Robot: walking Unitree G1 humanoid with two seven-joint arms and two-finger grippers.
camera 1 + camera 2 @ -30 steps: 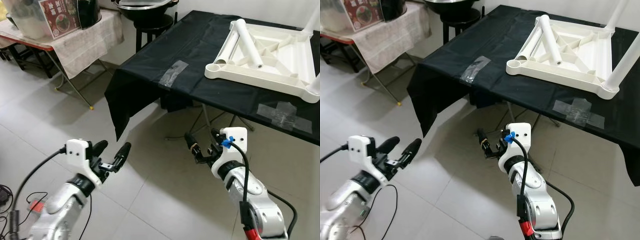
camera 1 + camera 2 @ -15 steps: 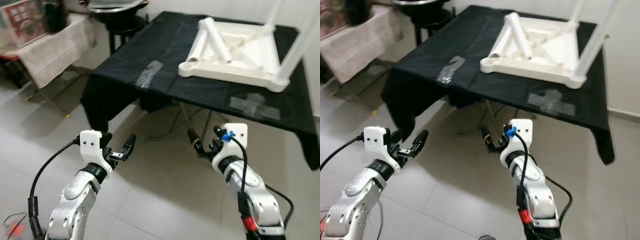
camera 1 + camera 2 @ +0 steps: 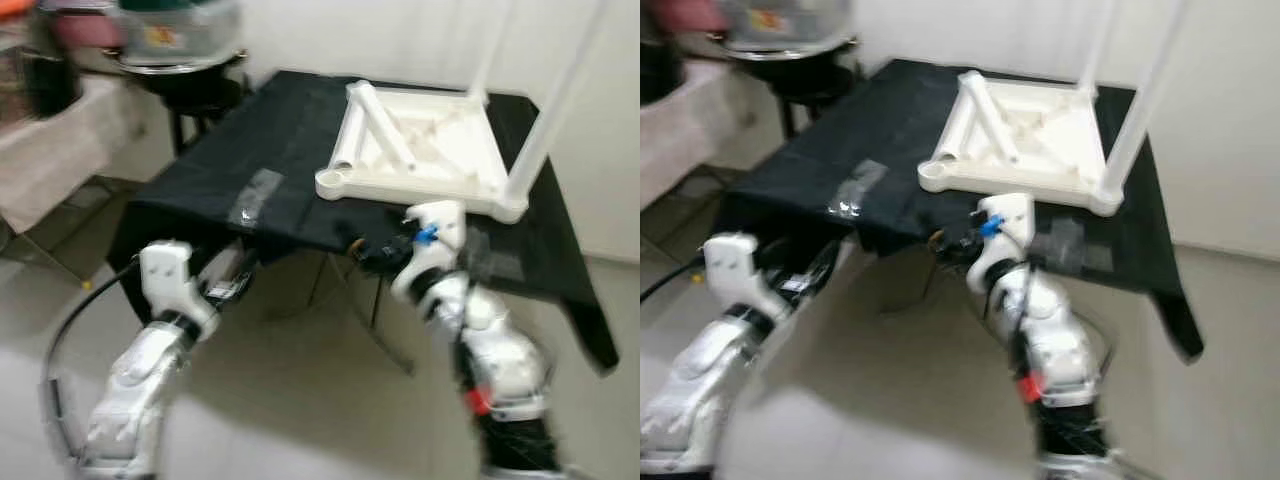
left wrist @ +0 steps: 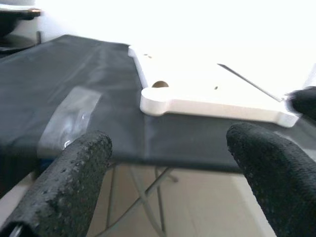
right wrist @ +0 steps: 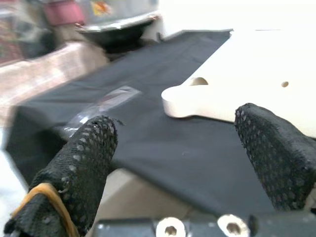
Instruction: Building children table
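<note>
Left eye view, blurred: I've got the left gripper point(image 3: 232, 276) up at the near edge of the black-covered table point(image 3: 250, 165), fingers too smeared to read here. Right gripper point(image 3: 372, 250) sits at that same front edge, just short of the near corner of the white kids' table top point(image 3: 420, 150), which lies upside down on the cloth, ahead of and lower than both grippers. One loose white leg point(image 3: 378, 124) lies across its underside; two fitted legs stand up at the corners on the right. Clear tape patch point(image 3: 255, 195) on the cloth is just ahead of the left gripper.

Right eye view: same scene, nothing extra.

Left wrist view: fingers point(image 4: 64, 187) spread wide, nothing between. Table top's rounded corner w/ empty leg socket point(image 4: 159, 85) is straight ahead between them, well apart. Tape sits nearer one finger.

Right wrist view: fingers point(image 5: 81, 163) also spread wide, empty. Same socket corner point(image 5: 198, 81) ahead, nearer than from the left wrist. A pot point(image 5: 118, 15) shows beyond the table's far end.
</note>
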